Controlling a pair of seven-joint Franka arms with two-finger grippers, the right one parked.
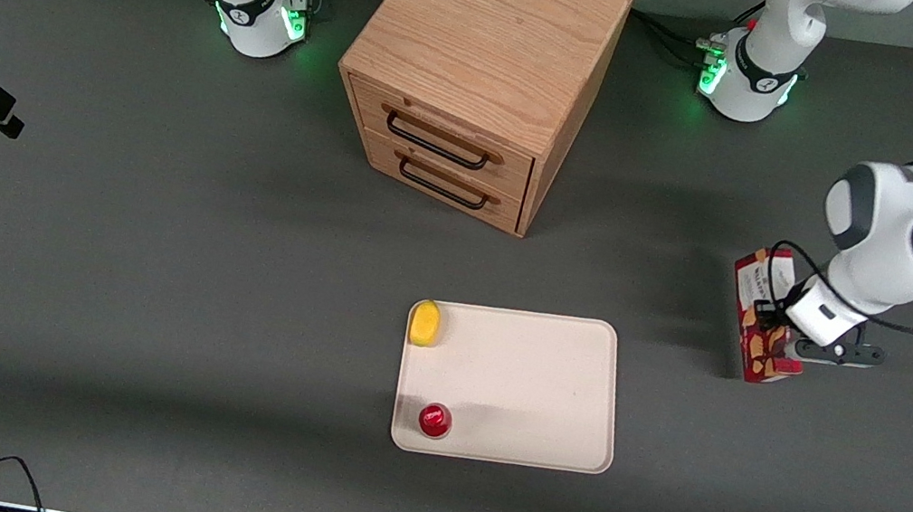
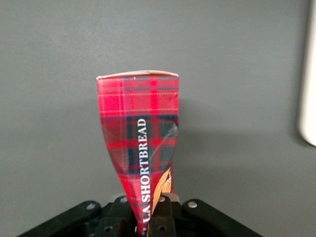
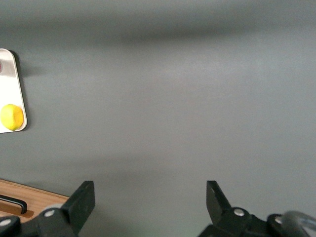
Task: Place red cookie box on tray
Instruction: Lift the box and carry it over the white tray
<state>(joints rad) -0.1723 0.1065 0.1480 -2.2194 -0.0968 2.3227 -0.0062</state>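
Note:
The red cookie box [image 1: 758, 327] is a long dark-red tartan carton, held toward the working arm's end of the table. My left gripper [image 1: 784, 331] is shut on it, and the carton is pinched in where the fingers squeeze it. In the left wrist view the box [image 2: 140, 143] sticks out from between the fingers [image 2: 163, 212], with its far end flared wide. Whether the box touches the table I cannot tell. The cream-white tray [image 1: 527, 386] lies flat on the table, beside the box toward the table's middle and a little nearer the front camera. Its edge shows in the left wrist view [image 2: 308, 98].
A yellow lemon-like object [image 1: 426, 323] and a small round red can [image 1: 435, 420] sit on the tray at its end nearest the parked arm. A wooden two-drawer cabinet [image 1: 482, 68] stands farther from the front camera than the tray.

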